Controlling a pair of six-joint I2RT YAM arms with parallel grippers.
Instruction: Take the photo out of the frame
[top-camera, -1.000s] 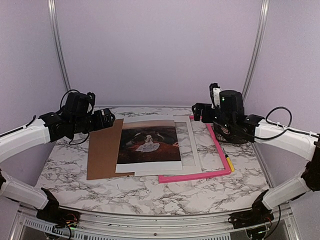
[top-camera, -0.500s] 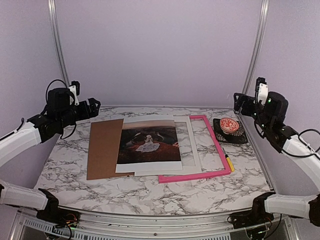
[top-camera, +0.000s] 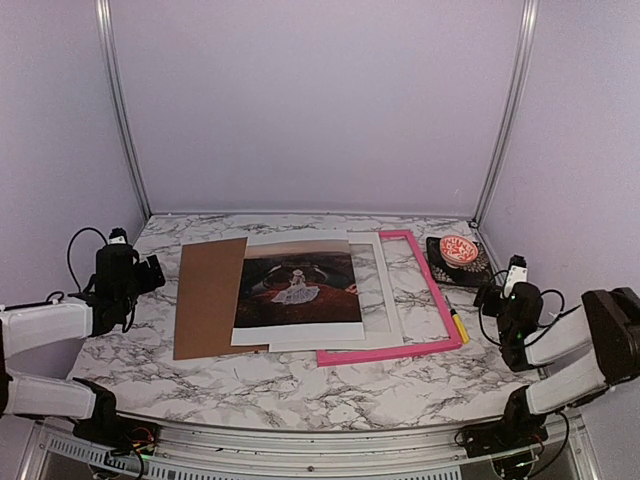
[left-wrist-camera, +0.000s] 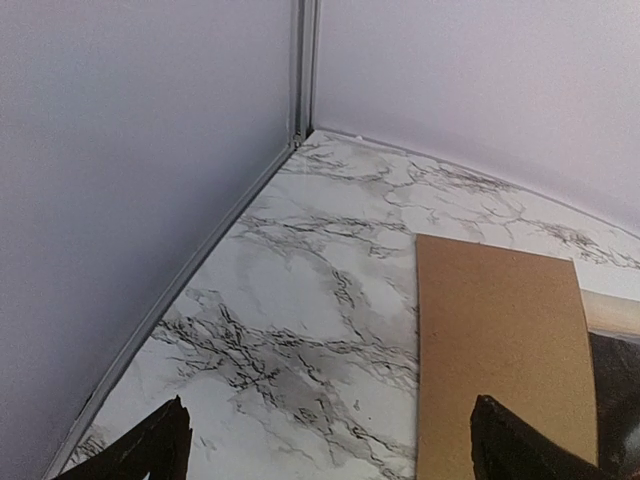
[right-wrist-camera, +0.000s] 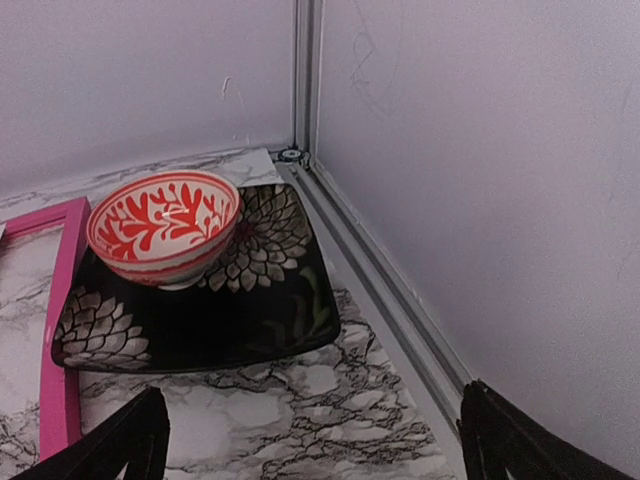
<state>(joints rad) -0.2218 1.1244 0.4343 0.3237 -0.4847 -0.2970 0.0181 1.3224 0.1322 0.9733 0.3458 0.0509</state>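
The photo (top-camera: 298, 285), dark reddish with a small white figure, lies flat on the table on top of a white mat sheet (top-camera: 377, 290) and the brown backing board (top-camera: 207, 298). The pink frame (top-camera: 441, 303) lies under and to the right of the sheets, with its right and front sides showing. My left gripper (top-camera: 150, 271) is open and empty, low at the table's left side, left of the board (left-wrist-camera: 495, 340). My right gripper (top-camera: 489, 294) is open and empty, low at the right side, near the frame's right side (right-wrist-camera: 62, 320).
A red-and-white patterned bowl (right-wrist-camera: 165, 225) sits on a black flowered plate (right-wrist-camera: 215, 320) at the back right corner (top-camera: 460, 258). A yellow-handled screwdriver (top-camera: 458, 325) lies along the frame's right side. Walls and metal rails close in both sides.
Both arms have pulled back from over the table and dropped low to the outer sides. The photo, sheets and frame have not moved.
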